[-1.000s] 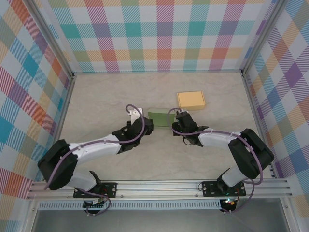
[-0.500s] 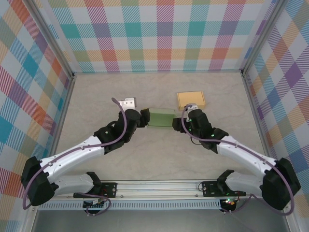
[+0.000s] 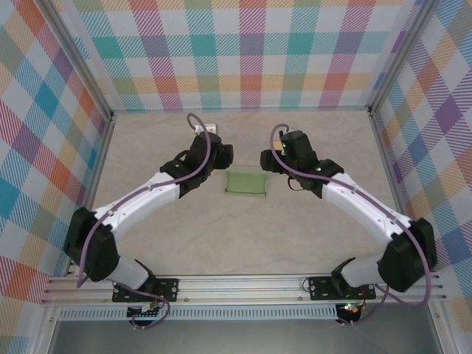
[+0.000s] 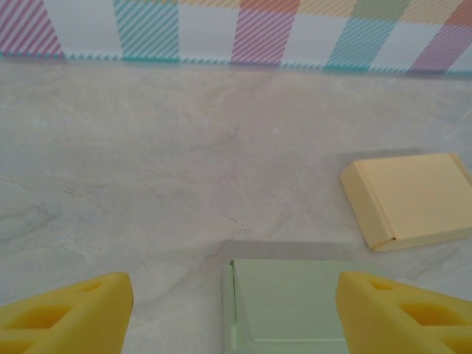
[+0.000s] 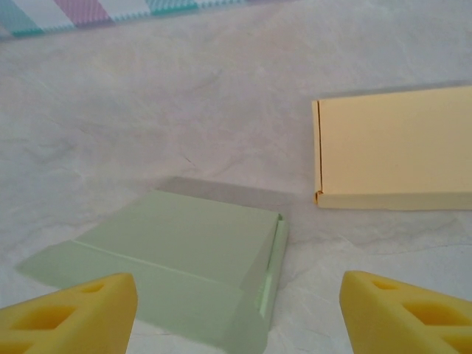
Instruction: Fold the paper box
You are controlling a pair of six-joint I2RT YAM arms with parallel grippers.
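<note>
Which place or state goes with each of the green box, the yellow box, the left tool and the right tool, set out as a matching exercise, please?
Things:
1. green box
2. yellow box
3. left tool
4. right tool

Places and states:
A. open, on the right side of the green box
B. flat in the middle of the table
C. open, on the left side of the green box
D. flat, beyond the other box and to its right

Pairs: 1-B; 2-D; 3-C; 4-A
</note>
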